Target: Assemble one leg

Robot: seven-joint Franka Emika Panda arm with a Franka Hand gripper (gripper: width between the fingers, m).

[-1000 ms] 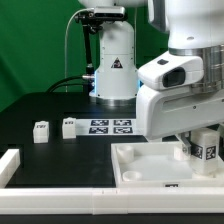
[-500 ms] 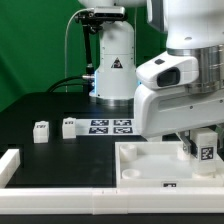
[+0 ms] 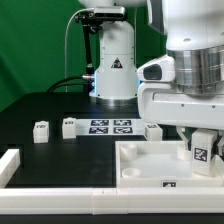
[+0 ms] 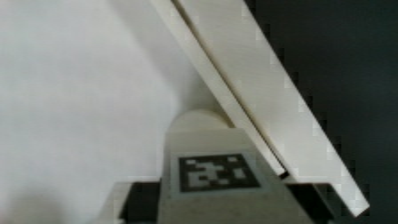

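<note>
My gripper (image 3: 201,152) is shut on a leg (image 3: 202,144), a small white block with a black-and-white tag facing the camera. I hold it upright over the corner of the white tray-like tabletop (image 3: 140,170) at the exterior view's right. In the wrist view the leg (image 4: 214,150) fills the space between my dark fingers (image 4: 139,203), tag toward the camera. The gripper (image 4: 214,205) sits over the tabletop's inner floor (image 4: 89,90), beside its raised rim (image 4: 249,80). I cannot tell whether the leg touches the tabletop.
Three more white legs stand on the black table: two at the left (image 3: 41,131) (image 3: 69,126), one behind the tabletop (image 3: 152,131). The marker board (image 3: 110,126) lies between them. A white bracket (image 3: 8,165) sits at the front left. The robot base (image 3: 114,60) stands behind.
The arm's wrist has turned and shifted toward the exterior view's right, uncovering the leg behind the tabletop. The held leg has stayed over the same corner, dropping slightly.
</note>
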